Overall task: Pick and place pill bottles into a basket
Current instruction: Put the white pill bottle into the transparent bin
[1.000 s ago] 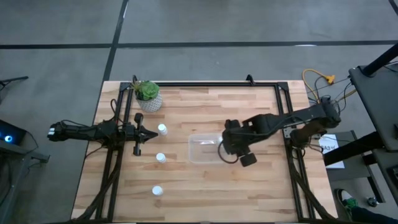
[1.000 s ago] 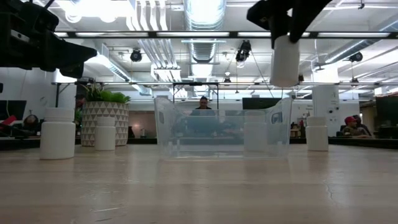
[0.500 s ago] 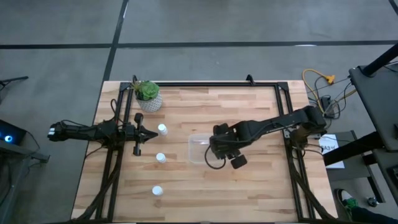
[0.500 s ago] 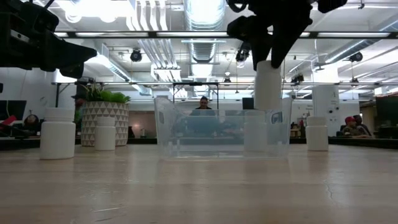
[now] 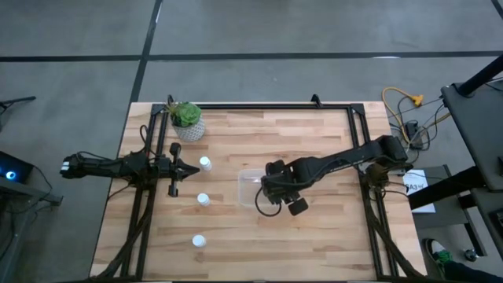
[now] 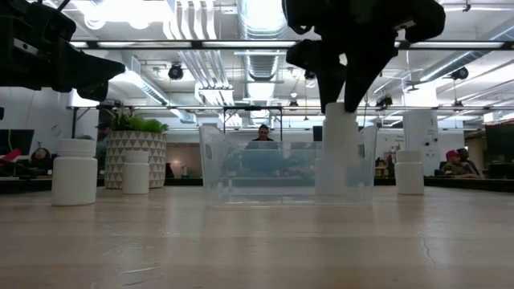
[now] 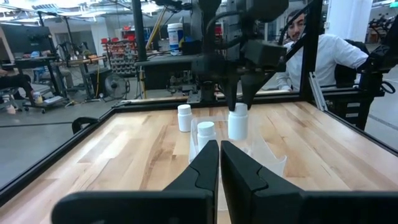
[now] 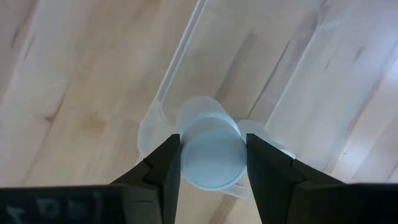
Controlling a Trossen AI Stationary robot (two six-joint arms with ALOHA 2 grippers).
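Table (image 5: 314, 236): pale wood planks, smooth, slight sheen. Basket (image 6: 257, 172): clear glossy plastic, see-through. Pill bottles (image 6: 74, 171): white matt plastic, smooth. Beside the basket, gripper fingers (image 8: 163, 163): dark matt plastic. Table frame (image 5: 259, 105): black metal.

Looking straight down past our right gripper (image 8: 213, 155), we held a white pill bottle (image 8: 211, 152) by its round cap, one dark finger (image 8: 163, 163) pressed against each side. Beneath it lay the clear basket (image 8: 292, 74), its rounded corner and rim crossing the pale wooden table (image 8: 68, 74).
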